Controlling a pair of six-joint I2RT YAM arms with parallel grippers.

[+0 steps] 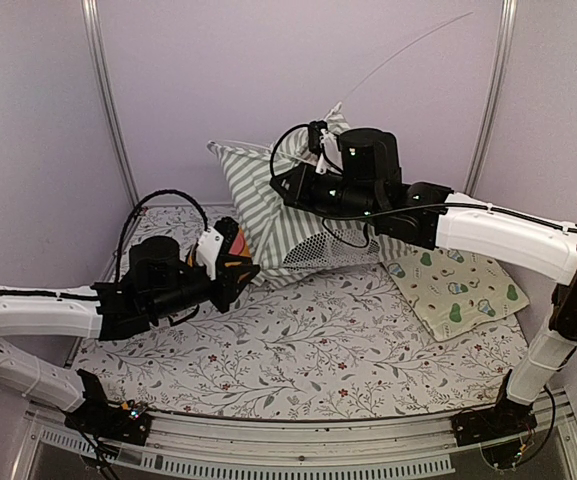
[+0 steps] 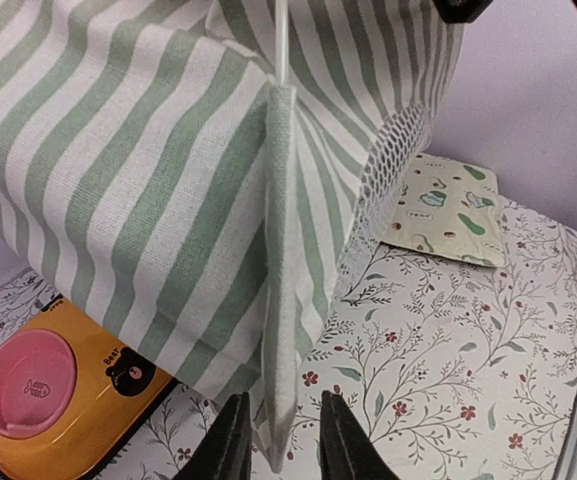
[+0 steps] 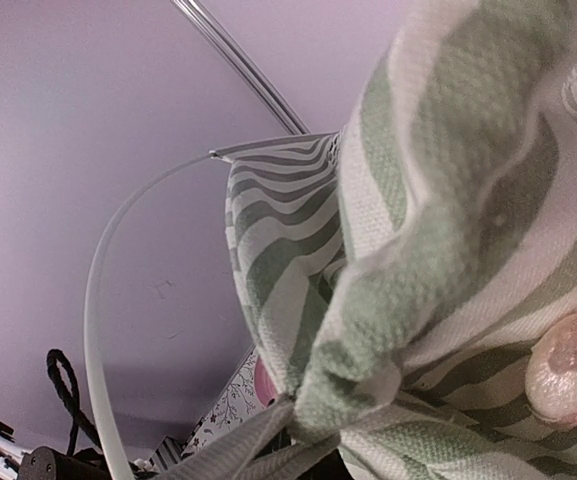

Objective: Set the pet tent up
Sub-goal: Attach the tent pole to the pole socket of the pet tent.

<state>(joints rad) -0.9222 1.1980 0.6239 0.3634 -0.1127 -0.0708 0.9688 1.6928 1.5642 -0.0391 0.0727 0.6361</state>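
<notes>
The pet tent [image 1: 268, 205] is a half-raised heap of sage-green and white striped fabric at the back of the table, with a mesh window [image 1: 323, 245] low on its front. My right gripper [image 1: 320, 140] is shut on the bunched fabric [image 3: 408, 330] at its top, and its fingers are hidden by the cloth. A thin white pole [image 1: 408, 45] arcs up to the right, and another pole [image 3: 93, 300] curves out of a sleeve. My left gripper [image 2: 283, 400] stands open at the tent's lower left corner. The seam tip [image 2: 280, 340] hangs between its fingers [image 2: 230, 440] without being pinched.
An orange double pet bowl [image 2: 118, 400] with a pink dish lies behind the left gripper, partly under the tent. A pale avocado-print mat [image 1: 458, 290] lies at the right. A floral cloth [image 1: 298, 350] covers the table. Metal frame bars [image 1: 108, 100] stand behind.
</notes>
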